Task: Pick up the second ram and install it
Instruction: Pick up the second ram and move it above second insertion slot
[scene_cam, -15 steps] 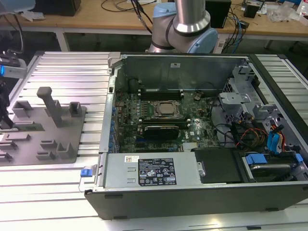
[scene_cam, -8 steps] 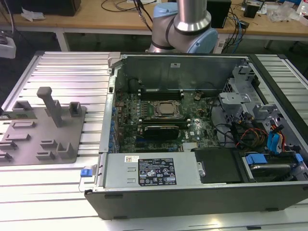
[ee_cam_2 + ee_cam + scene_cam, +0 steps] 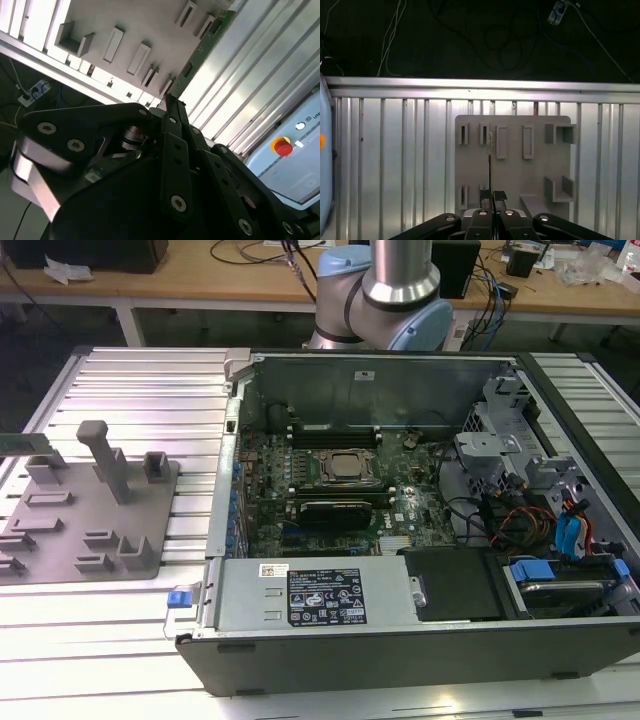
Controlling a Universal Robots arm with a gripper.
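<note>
Ram stick [image 3: 196, 56] sits clenched in my gripper [image 3: 493, 196], bottom centre of the first wrist view, above the grey tray [image 3: 512, 175]: pickup done, seating in the computer [image 3: 380, 380] left.

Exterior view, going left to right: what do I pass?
green memory stick → grey tray → processor chip → grey drive cage

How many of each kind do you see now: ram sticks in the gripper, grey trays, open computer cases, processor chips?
second ram, clamped in the gripper: 1
grey tray: 1
open computer case: 1
processor chip: 1
Total: 4
</note>
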